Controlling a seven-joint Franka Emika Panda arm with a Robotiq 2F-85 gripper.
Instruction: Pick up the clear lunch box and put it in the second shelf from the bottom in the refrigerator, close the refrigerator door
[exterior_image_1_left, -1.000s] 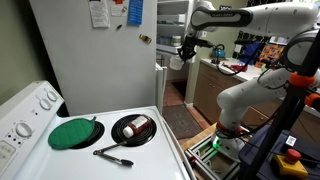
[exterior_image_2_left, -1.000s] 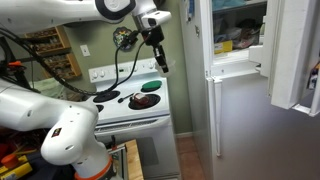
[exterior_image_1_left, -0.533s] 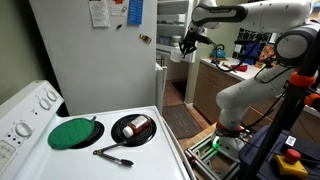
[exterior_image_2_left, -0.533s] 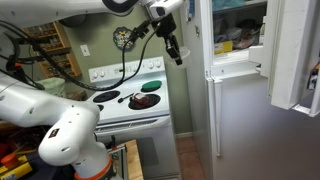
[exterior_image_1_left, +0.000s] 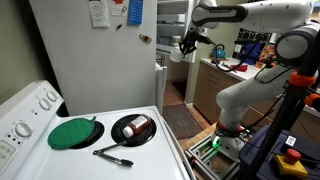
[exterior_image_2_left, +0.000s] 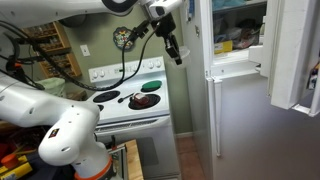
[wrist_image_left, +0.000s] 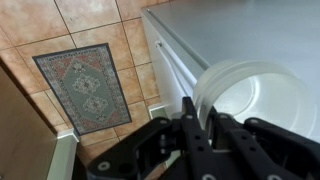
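My gripper (wrist_image_left: 200, 122) is shut on the rim of the clear lunch box (wrist_image_left: 256, 94), a translucent whitish container, and holds it in the air. In both exterior views the gripper (exterior_image_1_left: 186, 44) (exterior_image_2_left: 172, 47) hangs high, between the stove and the refrigerator. The lunch box (exterior_image_1_left: 177, 58) shows as a pale shape under the fingers. The refrigerator (exterior_image_1_left: 90, 60) has papers on its broad side. Its upper compartment (exterior_image_2_left: 236, 38) stands open with white shelves and food inside. The refrigerator door (exterior_image_2_left: 296, 55) is swung open at the far right.
A white stove (exterior_image_1_left: 120, 150) carries a round green pot holder, a red-and-white bottle and a dark utensil (exterior_image_1_left: 112, 155). A patterned rug (wrist_image_left: 88, 88) lies on the tiled floor below. A cluttered counter (exterior_image_1_left: 235, 68) stands behind the arm.
Over the last second the gripper with the lunch box rose a little and moved toward the open refrigerator. It has held still for the last half second.
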